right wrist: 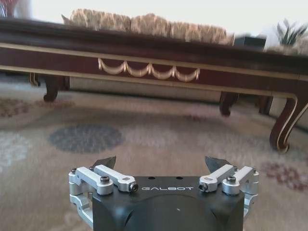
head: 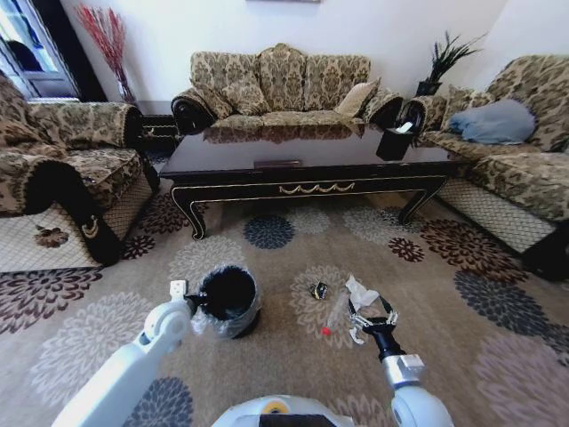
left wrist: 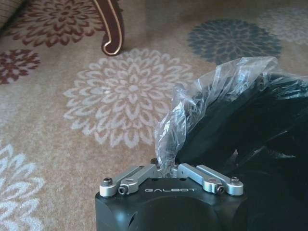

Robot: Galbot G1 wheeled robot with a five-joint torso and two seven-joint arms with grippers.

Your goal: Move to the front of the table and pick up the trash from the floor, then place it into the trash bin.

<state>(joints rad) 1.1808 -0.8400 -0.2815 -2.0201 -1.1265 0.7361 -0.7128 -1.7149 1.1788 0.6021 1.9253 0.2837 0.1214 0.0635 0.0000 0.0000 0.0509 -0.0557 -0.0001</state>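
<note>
The trash bin (head: 228, 299), black with a clear crinkly liner, stands on the floor (head: 267, 374) left of centre. My left gripper (head: 196, 305) is shut on its left rim and liner (left wrist: 164, 166). To its right lie the trash pieces: a white tissue (head: 360, 291), a clear bottle (head: 337, 312) with a red cap, and a small dark wrapper (head: 320, 290). My right gripper (head: 373, 315) is open just on the near side of the tissue, to the right of the bottle, with nothing between its fingers (right wrist: 161, 162). The dark table (head: 302, 157) stands beyond, and its front rail (right wrist: 159, 53) faces the right wrist camera.
Patterned sofas stand to the left (head: 62, 178), behind the table (head: 280, 84) and to the right (head: 516, 160). A black tissue box (head: 394, 142) sits on the table's right end. A curved table leg (left wrist: 111, 29) stands near the bin. Open carpet lies between the table and me.
</note>
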